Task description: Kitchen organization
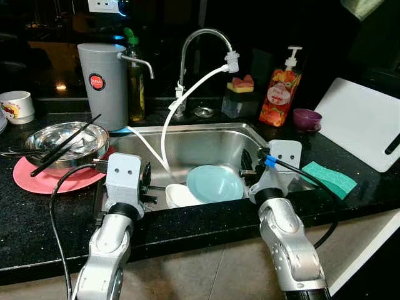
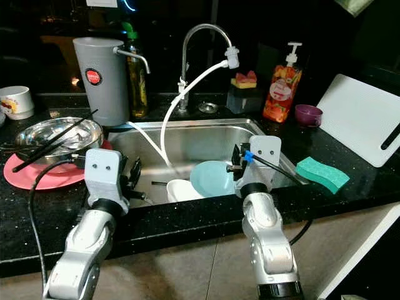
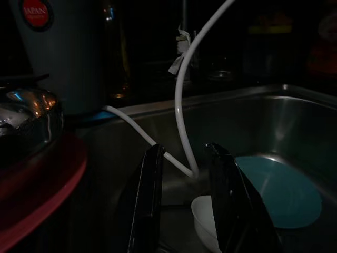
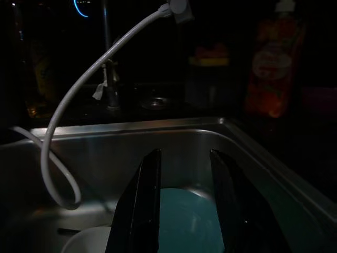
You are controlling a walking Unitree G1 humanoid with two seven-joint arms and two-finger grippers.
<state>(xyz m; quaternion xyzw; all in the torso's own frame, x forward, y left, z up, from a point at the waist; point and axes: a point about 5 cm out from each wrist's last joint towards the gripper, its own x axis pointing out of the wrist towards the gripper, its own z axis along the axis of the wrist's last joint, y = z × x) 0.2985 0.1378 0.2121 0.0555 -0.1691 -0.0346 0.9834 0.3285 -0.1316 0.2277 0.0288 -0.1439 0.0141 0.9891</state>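
sink (image 1: 187, 140) holding teal bowl (image 1: 215, 183), white bowl (image 1: 181, 195)

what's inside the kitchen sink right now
In the sink lie a light blue bowl, a white bowl partly tucked under it, and a white hose looping down from the faucet. The drain is hidden.

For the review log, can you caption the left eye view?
Both open grippers, left and right, poised over a steel sink holding a light blue bowl and white bowl.
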